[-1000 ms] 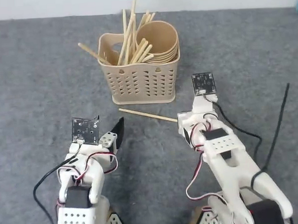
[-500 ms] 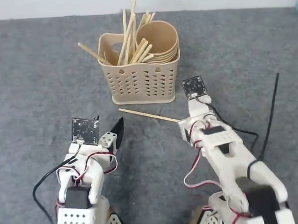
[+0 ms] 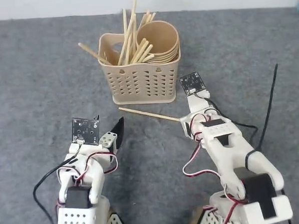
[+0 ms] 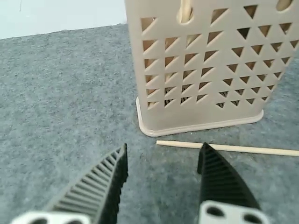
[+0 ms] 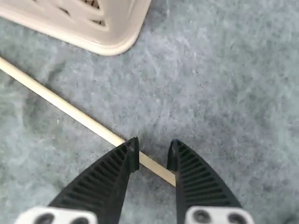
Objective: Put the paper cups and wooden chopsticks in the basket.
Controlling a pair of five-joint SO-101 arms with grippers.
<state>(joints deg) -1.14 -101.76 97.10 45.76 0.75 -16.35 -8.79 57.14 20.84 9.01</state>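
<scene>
High view, basket [image 3: 143,82]: you've got it upright at the far middle of the carpet [image 3: 37,72].
High view, cups [image 3: 161,38]: a nested stack inside the basket, on your right arm's side.
High view, chopsticks [image 3: 130,40]: a bundle leaning inside, right beside the cups.
High view, loose stick [image 3: 148,114]: flat on the carpet just in front of the basket, between your two arms.
Left wrist, left gripper [image 4: 164,149]: released, jaws wide, low over the carpet; the stick lies just past the tips, with the basket behind it.
Right wrist, right gripper [image 5: 154,142]: jaws parted, straddling the stick near one end, not clenched on it; a basket corner is close by.
</scene>
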